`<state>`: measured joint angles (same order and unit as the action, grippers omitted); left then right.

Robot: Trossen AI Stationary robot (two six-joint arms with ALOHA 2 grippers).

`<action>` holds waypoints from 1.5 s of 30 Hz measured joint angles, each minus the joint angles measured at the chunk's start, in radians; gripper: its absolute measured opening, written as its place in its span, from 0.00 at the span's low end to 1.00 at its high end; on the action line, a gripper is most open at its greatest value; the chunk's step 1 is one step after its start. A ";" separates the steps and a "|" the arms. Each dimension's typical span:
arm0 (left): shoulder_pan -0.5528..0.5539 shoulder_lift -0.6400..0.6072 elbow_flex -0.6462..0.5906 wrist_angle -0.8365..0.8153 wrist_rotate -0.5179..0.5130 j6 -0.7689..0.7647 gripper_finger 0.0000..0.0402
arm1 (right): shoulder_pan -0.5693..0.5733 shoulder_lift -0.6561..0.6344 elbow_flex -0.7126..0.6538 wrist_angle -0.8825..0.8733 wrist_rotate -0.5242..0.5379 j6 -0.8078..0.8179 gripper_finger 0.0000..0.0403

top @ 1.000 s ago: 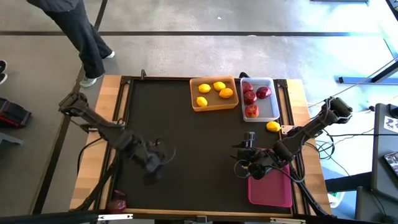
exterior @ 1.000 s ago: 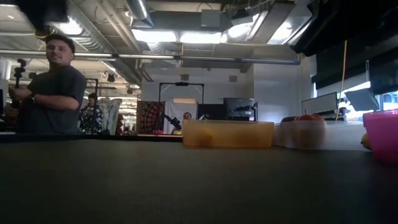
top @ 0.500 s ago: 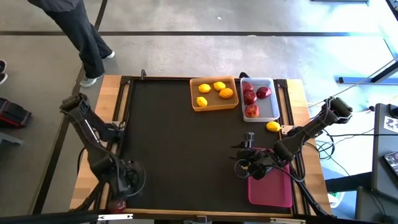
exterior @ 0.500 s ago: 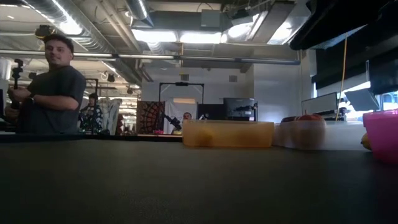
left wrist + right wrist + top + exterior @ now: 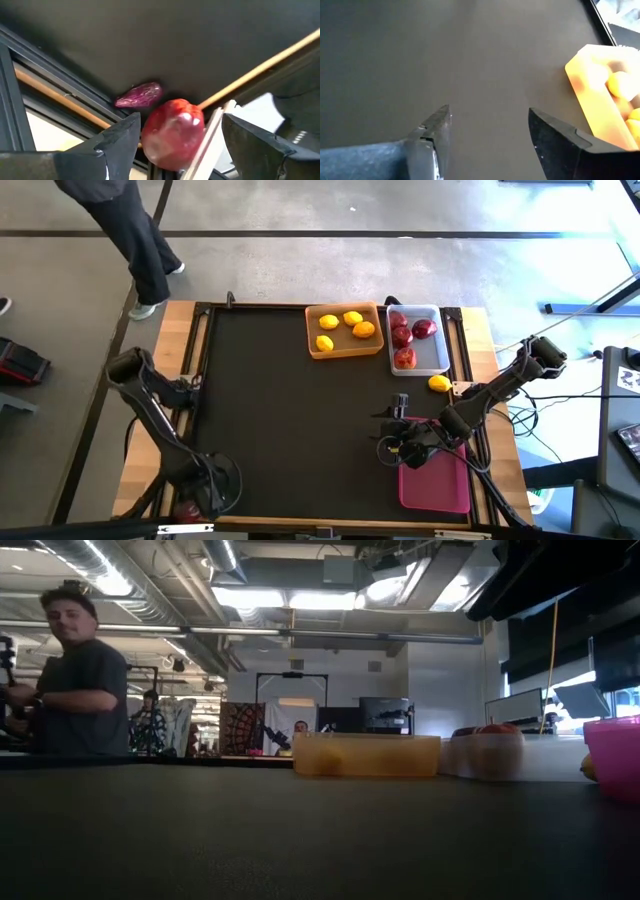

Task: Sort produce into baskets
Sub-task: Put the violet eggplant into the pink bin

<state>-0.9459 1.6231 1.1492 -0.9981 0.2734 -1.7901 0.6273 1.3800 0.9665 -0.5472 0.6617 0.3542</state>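
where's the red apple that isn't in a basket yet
In the high view it sits at the table's near-left corner, on the wooden edge, under the left gripper. In the left wrist view the red apple lies between the open fingers, beside a purple piece.

Glossy red apple (image 5: 172, 133) beside wrinkled purple piece (image 5: 139, 95), matt black mat (image 5: 290, 410).

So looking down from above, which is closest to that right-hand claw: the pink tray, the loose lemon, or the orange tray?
From the right gripper, in the high view:
1. Pink tray, right beside it at the near right edge.
2. Loose lemon, on the table by the white tray.
3. Orange tray, at the far edge, farthest.
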 joint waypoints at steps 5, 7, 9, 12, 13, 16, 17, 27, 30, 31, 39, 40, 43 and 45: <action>0.002 0.066 0.000 0.008 0.066 0.039 0.68 | 0.000 0.000 0.000 -0.001 0.000 0.000 0.54; 0.002 0.090 0.000 0.006 0.076 0.068 0.68 | 0.000 0.000 0.000 -0.001 0.000 0.000 0.54; 0.002 0.113 0.000 -0.002 0.079 0.099 0.68 | 0.000 0.000 0.000 -0.001 0.000 0.000 0.54; 0.002 0.148 0.000 -0.014 0.082 0.136 0.68 | 0.000 0.000 0.000 -0.001 0.005 0.000 0.54; 0.002 0.156 0.000 -0.015 0.086 0.144 0.68 | 0.000 0.000 0.000 -0.001 0.006 0.000 0.54; 0.001 0.189 0.000 -0.015 0.113 0.168 0.67 | 0.000 0.000 0.000 -0.001 0.008 0.000 0.54; 0.001 0.198 0.000 -0.016 0.121 0.175 0.67 | 0.000 0.000 0.000 0.000 0.008 0.000 0.54; -0.010 0.223 -0.048 -0.002 0.159 0.231 0.58 | 0.000 0.000 0.000 0.001 0.008 0.000 0.54; -0.012 0.223 -0.069 0.018 0.160 0.256 0.56 | 0.000 0.000 0.000 0.001 0.008 0.000 0.54; -0.011 0.223 -0.076 0.032 0.160 0.261 0.55 | 0.000 0.000 0.000 0.001 0.008 0.000 0.54; -0.016 0.220 -0.127 0.135 0.185 0.289 0.46 | 0.000 0.000 0.000 0.000 0.010 0.000 0.54; -0.016 0.220 -0.127 0.134 0.185 0.299 0.44 | 0.000 0.000 0.000 0.000 0.010 0.000 0.54; -0.017 0.220 -0.128 0.128 0.189 0.334 0.37 | 0.000 0.000 0.000 0.000 0.011 0.000 0.54; -0.018 0.220 -0.128 0.122 0.189 0.363 0.32 | 0.000 0.000 0.000 0.000 0.011 0.000 0.54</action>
<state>-0.9634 1.8431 1.0214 -0.8760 0.4621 -1.4269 0.6276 1.3800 0.9665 -0.5472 0.6727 0.3538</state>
